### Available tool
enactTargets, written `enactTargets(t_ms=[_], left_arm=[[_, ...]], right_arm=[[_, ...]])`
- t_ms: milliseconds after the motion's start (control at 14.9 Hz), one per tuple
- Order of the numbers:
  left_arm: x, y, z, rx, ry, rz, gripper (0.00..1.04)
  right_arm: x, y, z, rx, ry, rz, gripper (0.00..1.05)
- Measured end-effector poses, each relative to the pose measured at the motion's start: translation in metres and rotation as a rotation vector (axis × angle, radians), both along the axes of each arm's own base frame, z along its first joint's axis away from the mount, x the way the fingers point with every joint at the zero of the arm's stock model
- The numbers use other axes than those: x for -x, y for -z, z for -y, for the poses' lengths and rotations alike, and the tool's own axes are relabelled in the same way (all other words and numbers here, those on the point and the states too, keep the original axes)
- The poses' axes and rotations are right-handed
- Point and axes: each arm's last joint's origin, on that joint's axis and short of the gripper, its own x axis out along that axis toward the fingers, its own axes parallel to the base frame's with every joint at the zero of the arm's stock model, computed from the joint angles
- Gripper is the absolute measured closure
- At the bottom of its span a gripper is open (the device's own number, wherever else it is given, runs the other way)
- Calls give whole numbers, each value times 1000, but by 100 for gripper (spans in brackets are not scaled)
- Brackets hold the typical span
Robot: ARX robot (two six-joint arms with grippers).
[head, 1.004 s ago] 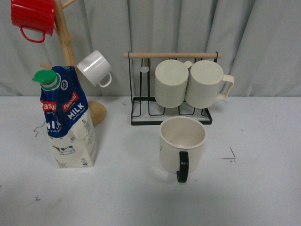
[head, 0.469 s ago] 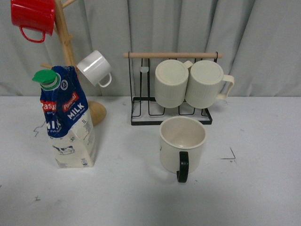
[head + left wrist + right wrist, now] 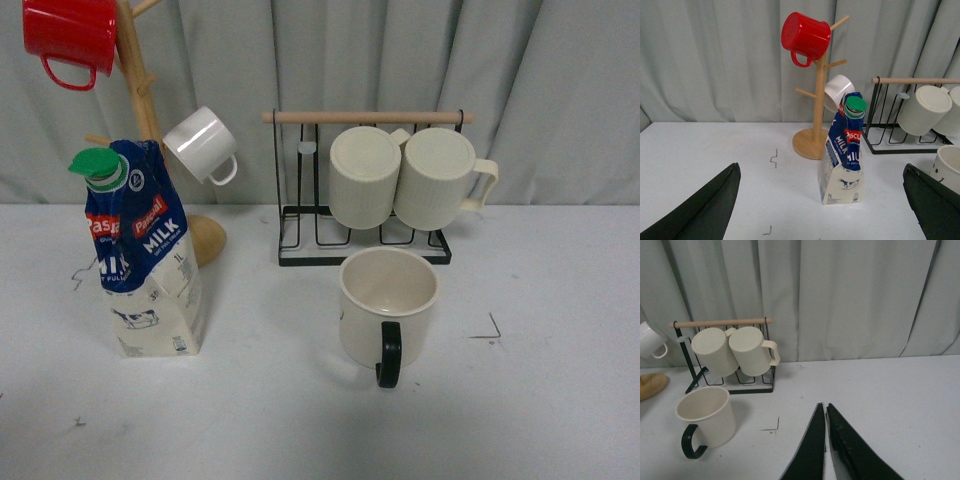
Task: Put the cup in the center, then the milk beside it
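While cup (image 3: 388,305) stands upright (just before rack (image 3: 300,117)), milk (image 3: 150,260) well left

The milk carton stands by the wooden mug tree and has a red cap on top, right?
Not quite. The milk carton does stand by the wooden mug tree, but its cap is green, not red. The front view shows this. The red thing is the mug hanging on the tree.
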Motion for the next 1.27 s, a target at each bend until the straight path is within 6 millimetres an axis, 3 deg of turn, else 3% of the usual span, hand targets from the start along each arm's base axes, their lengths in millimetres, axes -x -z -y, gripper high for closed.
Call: enactTargets(t_ms=[201,268,335,535,803,937,1071,1272], left_arm=[[0,1,0,2,-3,-19,7],[0,-2,0,53,-66,-321,7],[-7,-15,1,120,-103,-533,7],[-46,-69,12,173,-60,-404,7],[-152,-89,47,134,24,-393,7],[-199,-88,67,92,35,-418,7],[-225,-72,76,57,25,-470,7],[-236,-56,78,39,-2,-499,7]], right_arm=[[0,0,0,1,0,0,69],[0,0,0,1,0,0,56],[0,0,0,1,-2,1,44],[0,0,0,1,-1,0,7],[0,0,0,1,-1,0,6],[0,0,0,1,-1,0,6],[0,0,0,1,-1,0,6],[0,0,0,1,-1,0,6]])
